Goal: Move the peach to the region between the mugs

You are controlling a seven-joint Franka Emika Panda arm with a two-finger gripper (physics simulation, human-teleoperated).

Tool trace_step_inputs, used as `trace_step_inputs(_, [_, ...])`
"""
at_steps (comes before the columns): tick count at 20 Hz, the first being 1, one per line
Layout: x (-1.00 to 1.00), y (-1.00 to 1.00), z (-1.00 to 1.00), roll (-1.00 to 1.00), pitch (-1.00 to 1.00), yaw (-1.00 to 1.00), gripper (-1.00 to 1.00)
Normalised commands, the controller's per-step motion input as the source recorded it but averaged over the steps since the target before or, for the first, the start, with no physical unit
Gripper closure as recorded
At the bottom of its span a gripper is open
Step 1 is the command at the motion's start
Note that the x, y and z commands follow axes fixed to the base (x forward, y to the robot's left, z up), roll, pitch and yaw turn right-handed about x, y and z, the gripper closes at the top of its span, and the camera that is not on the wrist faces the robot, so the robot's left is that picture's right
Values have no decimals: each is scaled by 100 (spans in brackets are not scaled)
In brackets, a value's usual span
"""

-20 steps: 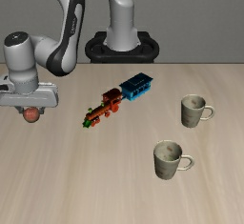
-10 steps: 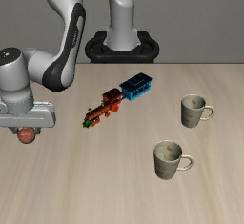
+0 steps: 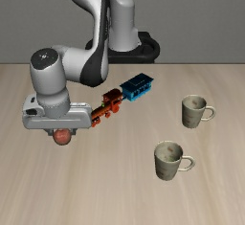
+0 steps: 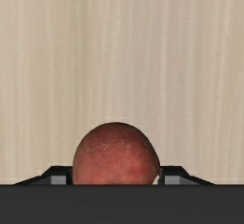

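Observation:
A reddish peach (image 3: 63,136) hangs above the wooden table, held in my gripper (image 3: 63,133) at the exterior view's left of centre. Seen from the wrist, the peach (image 4: 116,155) sits between the two fingertips (image 4: 59,176), which press it from both sides, with bare table below. Two grey-green mugs stand at the exterior view's right: one mug (image 3: 195,110) farther back, the other mug (image 3: 170,159) nearer the front. A gap of bare table lies between them. The gripper is well to the left of both mugs in the exterior view.
A toy train (image 3: 122,96) with a red engine and blue wagon lies on the table (image 3: 115,191) just behind and right of my gripper in the exterior view. The robot's dark base (image 3: 144,45) stands at the back.
My arm has carried the peach toward the exterior view's right, from near the left edge to beside the toy train. The mugs and train have stayed put.

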Motion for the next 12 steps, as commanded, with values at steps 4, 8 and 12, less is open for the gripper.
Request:
trace_step_inputs(4, [0,100,0,0,0,0,100])
trace_step_inputs(8, [0,100,0,0,0,0,100])
trace_step_inputs(12, [0,100,0,0,0,0,100])
